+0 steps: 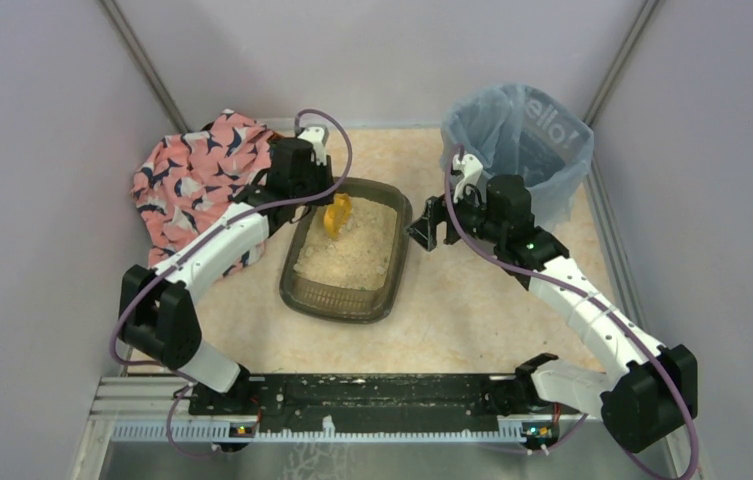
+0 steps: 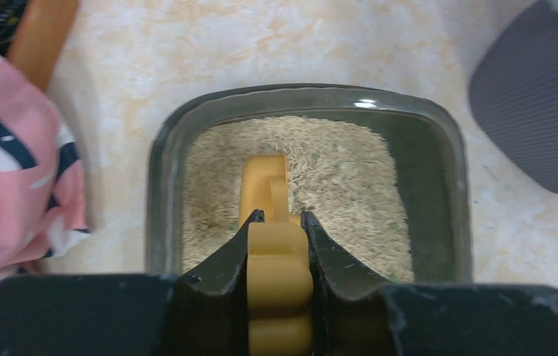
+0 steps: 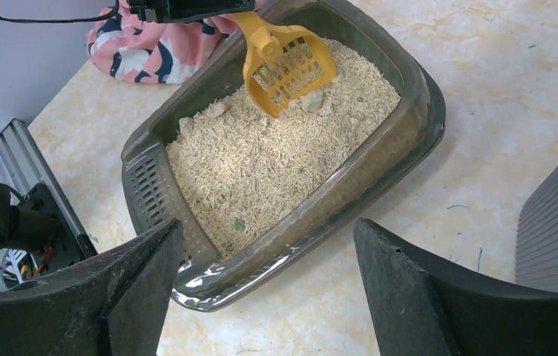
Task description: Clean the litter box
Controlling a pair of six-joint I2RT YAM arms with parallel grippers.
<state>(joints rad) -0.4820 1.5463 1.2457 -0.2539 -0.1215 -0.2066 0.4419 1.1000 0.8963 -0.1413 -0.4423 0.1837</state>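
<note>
L grip (image 2: 279, 216): jaws narrow, clamped on the handle of a yellow-orange slotted scoop (image 2: 264, 182). Scoop head is tipped down into the litter at the far end of the litter box (image 1: 338, 303). From the R wrist cam we see a pale clump or two touching the scoop's front edge, plus a few green specks in the beige grains.

R grip (image 3: 267, 226): fingers spread wide, holding nothing. It hangs just beside the box's R rim, near the far R corner, pointing at the box. It doesn't touch the rim.

Litter box: low, dark translucent tray w/ rounded corners, flat on the beige marbled table (image 1: 472, 310), approx mid-table btwn the two arms. Litter covers most of the floor. Near end has a slotted ledge.

L of the box: pink cloth (image 1: 192, 175) w/ dark and white print, bunched up by the far L wall, close to the box but apart from it.

R of the box: tall grey ribbed bin (image 1: 556, 190) lined w/ a blue bag (image 1: 497, 125), at the far R. Writing on the bag: we read "ello!", w/ anything before it hidden by a fold. No other brand or label is legible on the scoop, box or arms.
</note>
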